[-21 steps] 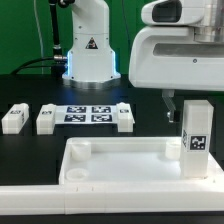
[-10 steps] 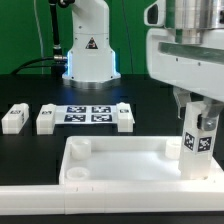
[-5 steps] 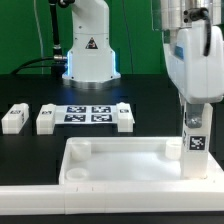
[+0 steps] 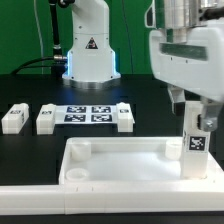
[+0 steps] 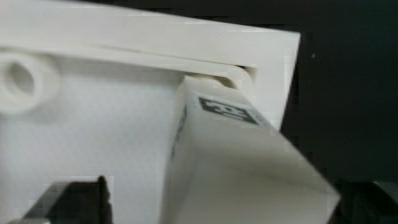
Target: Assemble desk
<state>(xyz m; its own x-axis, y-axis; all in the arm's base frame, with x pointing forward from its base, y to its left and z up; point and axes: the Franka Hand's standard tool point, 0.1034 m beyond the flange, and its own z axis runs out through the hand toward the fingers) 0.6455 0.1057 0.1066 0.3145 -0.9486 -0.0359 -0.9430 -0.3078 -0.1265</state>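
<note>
Inside the parted gripper (image 4: 196, 112), leg (image 4: 196, 150) upright in desk (image 4: 118, 144) corner.

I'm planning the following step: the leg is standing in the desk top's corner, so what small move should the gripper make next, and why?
Probably turn the gripper back around the leg and close on it again to screw it in further. The leg stands upright in a corner socket of the desk top, and the wrist view shows a gap beside one finger, so the jaws look open.

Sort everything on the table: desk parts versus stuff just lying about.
For the job: desk top; upright leg at its corner; loose legs.
Lying about: marker board; border bar in front.
</note>
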